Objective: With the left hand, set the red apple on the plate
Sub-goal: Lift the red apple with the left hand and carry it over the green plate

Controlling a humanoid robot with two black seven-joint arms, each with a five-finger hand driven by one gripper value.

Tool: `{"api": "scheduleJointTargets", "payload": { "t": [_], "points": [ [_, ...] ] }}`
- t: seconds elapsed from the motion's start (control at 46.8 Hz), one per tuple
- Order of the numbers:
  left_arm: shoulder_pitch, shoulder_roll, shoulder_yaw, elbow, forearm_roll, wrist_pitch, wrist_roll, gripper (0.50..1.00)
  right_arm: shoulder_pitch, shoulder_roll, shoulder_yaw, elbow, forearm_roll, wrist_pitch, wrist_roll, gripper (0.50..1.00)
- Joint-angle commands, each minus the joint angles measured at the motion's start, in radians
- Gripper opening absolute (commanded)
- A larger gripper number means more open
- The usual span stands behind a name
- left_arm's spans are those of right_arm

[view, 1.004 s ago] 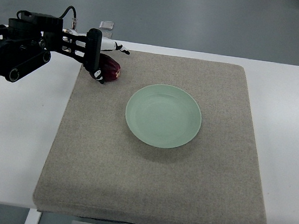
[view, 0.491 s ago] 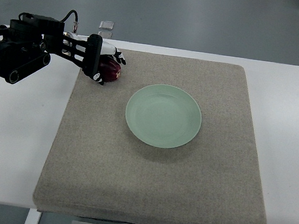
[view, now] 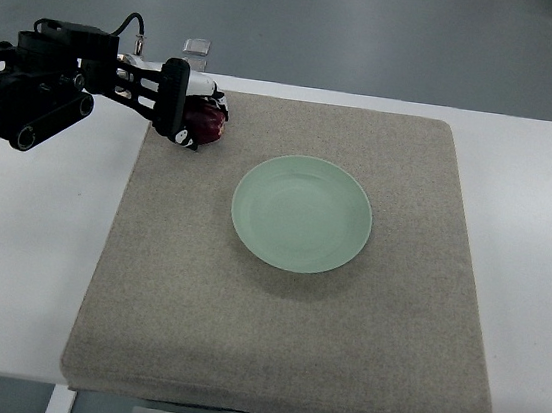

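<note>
Since the prior frame, left hand (view: 189, 113) fingers are closing around the red apple (view: 209, 124), now gripping it at the mat's (view: 279, 348) far-left corner. Plate (view: 301, 214) is sitting mid-mat, well apart, still unoccupied.

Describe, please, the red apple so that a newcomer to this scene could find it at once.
Start at the large grey fabric mat covering the white table, then go to its far left corner, up-left of the pale green round plate. There the black left hand closes around the dark red apple, the only red thing in view.
</note>
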Motion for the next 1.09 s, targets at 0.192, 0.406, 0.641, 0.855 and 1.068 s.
{"api": "scheduleJointTargets", "payload": {
  "t": [0.192, 0.406, 0.641, 0.855, 1.068],
  "points": [
    [-0.036, -0.001, -0.017, -0.105, -0.011, 0.001, 0.000, 0.692, 0.000, 0.000, 0.000, 0.000, 0.000, 0.000, 0.000, 0.964],
    [-0.039, -0.001, -0.020, -0.225, -0.011, -0.001, 0.002, 0.698, 0.000, 0.000, 0.000, 0.000, 0.000, 0.000, 0.000, 0.964],
    [-0.036, -0.001, -0.023, -0.319, -0.012, 0.001, 0.000, 0.701, 0.000, 0.000, 0.000, 0.000, 0.000, 0.000, 0.000, 0.964],
    [-0.029, -0.017, -0.020, -0.346, -0.011, -0.001, 0.000, 0.707, 0.000, 0.000, 0.000, 0.000, 0.000, 0.000, 0.000, 0.964],
    [-0.016, -0.060, -0.017, -0.346, -0.014, 0.001, 0.000, 0.728, 0.000, 0.000, 0.000, 0.000, 0.000, 0.000, 0.000, 0.964]
  ]
}}
